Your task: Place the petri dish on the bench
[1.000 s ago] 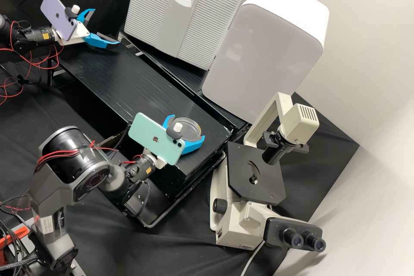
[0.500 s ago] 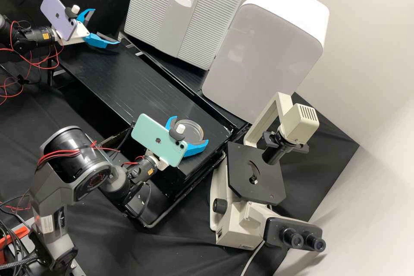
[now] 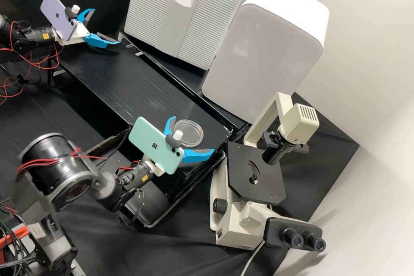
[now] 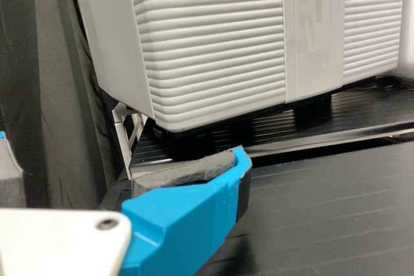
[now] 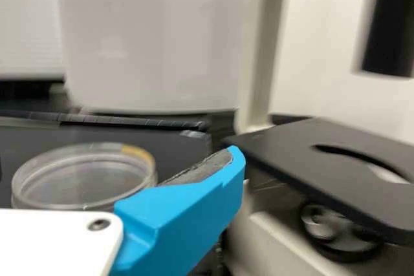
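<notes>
In the high view, you have the petri dish [image 3: 192, 139] lying flat on the black bench [image 3: 125, 77], near the end that is toward the microscope [image 3: 235, 225]. Your right gripper [image 3: 193, 134] is at the dish, its two blue fingers standing wide apart, one at each side of it. They are not clamped on it, but whether the rim touches one finger, I cannot tell you.

In the right wrist view, you can see the dish is clear and round, with a yellowish piece on its rim. Beyond the finger there is the dark stage [image 5: 323, 172] of the microscope.

Your left gripper [image 3: 106, 26] is at the other end of the bench, also with its fingers well apart, and it holds nothing. Behind the bench, you have the ribbed cabinet [image 3: 168, 21] and, beside it, the white box [image 3: 267, 47]. A phone [image 3: 148, 138] is mounted on the right arm, and a purple one [image 3: 56, 14] on the left.
</notes>
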### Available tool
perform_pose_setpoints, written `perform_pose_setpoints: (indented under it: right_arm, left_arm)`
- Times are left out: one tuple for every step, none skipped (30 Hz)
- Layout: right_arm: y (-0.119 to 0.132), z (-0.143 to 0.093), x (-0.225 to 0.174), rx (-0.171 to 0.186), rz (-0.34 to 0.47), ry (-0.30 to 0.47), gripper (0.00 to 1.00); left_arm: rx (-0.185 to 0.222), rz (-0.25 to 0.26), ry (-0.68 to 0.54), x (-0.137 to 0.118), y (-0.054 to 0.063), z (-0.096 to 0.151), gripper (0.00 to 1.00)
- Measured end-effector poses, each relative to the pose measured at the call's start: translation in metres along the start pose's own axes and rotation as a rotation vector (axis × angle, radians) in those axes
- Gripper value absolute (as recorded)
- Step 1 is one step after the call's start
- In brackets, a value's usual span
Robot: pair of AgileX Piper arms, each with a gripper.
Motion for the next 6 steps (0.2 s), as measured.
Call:
perform_pose_setpoints:
  right_arm:
    - [0.006,-0.002,-0.006,0.031,0.031,0.011,1.00]
    - [0.013,-0.004,-0.013,0.061,0.068,0.027,1.00]
    - [0.016,-0.005,-0.017,0.083,0.089,0.035,1.00]
    - [0.020,-0.006,-0.021,0.102,0.109,0.043,1.00]
    - [0.024,-0.007,-0.026,0.121,0.129,0.056,1.00]
    - [0.026,-0.007,-0.030,0.135,0.140,0.066,1.00]
  left_arm:
    - [0.000,0.000,0.000,0.000,0.000,0.000,1.00]
    - [0.000,0.000,0.000,0.000,0.000,0.000,1.00]
    - [0.000,0.000,0.000,0.000,0.000,0.000,1.00]
    - [0.000,0.000,0.000,0.000,0.000,0.000,1.00]
    - [0.000,0.000,0.000,0.000,0.000,0.000,1.00]
    - [0.000,0.000,0.000,0.000,0.000,0.000,1.00]
